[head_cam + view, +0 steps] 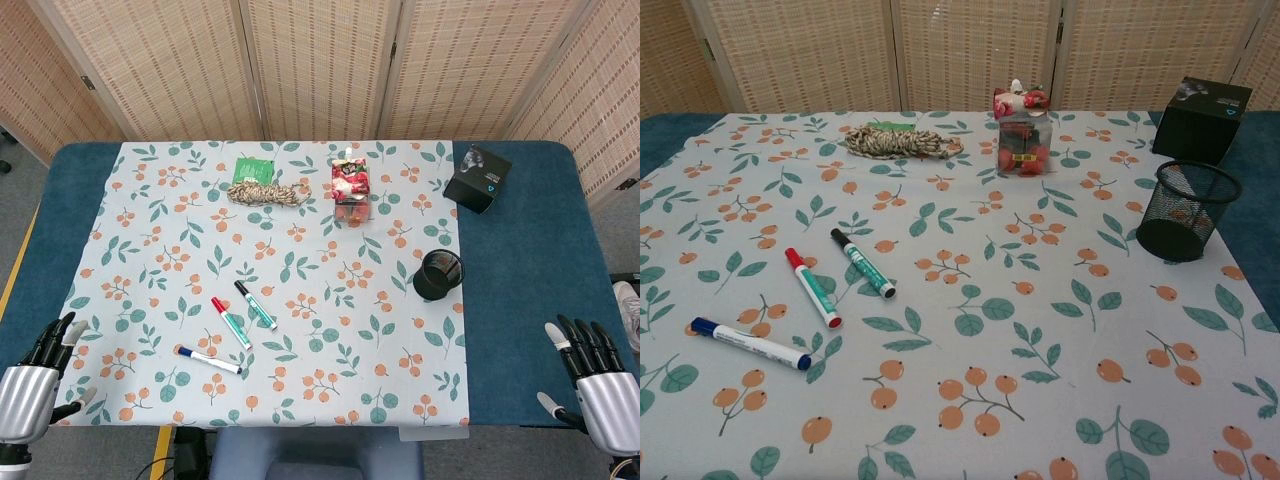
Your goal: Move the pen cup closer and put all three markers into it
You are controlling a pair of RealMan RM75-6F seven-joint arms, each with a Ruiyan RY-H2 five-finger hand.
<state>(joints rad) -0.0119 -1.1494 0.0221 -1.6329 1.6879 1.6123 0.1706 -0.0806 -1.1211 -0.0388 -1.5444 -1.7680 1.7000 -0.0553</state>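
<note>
Head view shows left hand (30,393) and right hand (598,385) both empty, fingers spread; right hand should grasp pen cup (438,274) by its rim, dragging it upright toward the markers (230,325).

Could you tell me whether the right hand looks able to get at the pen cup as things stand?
Probably yes: the right hand is open at the near edge, and nothing lies between it and the pen cup, which stands upright and empty.
</note>
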